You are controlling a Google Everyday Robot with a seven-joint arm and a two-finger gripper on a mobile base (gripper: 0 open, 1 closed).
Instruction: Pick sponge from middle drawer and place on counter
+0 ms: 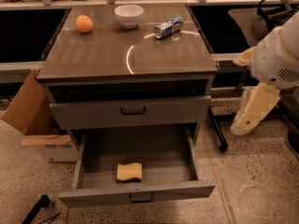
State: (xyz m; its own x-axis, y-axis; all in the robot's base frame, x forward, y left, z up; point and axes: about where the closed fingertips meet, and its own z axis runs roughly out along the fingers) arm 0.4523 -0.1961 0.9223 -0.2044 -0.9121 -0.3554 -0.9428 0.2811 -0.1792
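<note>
One pale-yellow sponge [129, 171] lies flat on the bottom of the middle drawer [88, 164], which is pulled out of a grey cabinet towards the camera. The sponge sits near the drawer's front wall, a little left of centre, touching neither side. A small dark handle shows on the front of the open drawer. Speckled floor [252, 190] spreads around the cabinet.

Above the open drawer, a closed grey drawer front [131, 111] with a dark handle faces the camera. A brown cardboard box [29, 107] leans beside the cabinet.

On the other side of the cabinet, the robot's cream-coloured gripper [252, 111] hangs at the end of a white arm [278, 55], well above the floor. It is outside the drawer, well apart from the sponge and holding nothing that can be seen. It is open.

Farther back, the glossy grey-brown counter [98, 55] tops the cabinet, marked with a thin pale arc [128, 57]. Three items sit along its far edge: an orange [84, 23], a white bowl [129, 15] and a can [168, 27] lying on its side.
</note>
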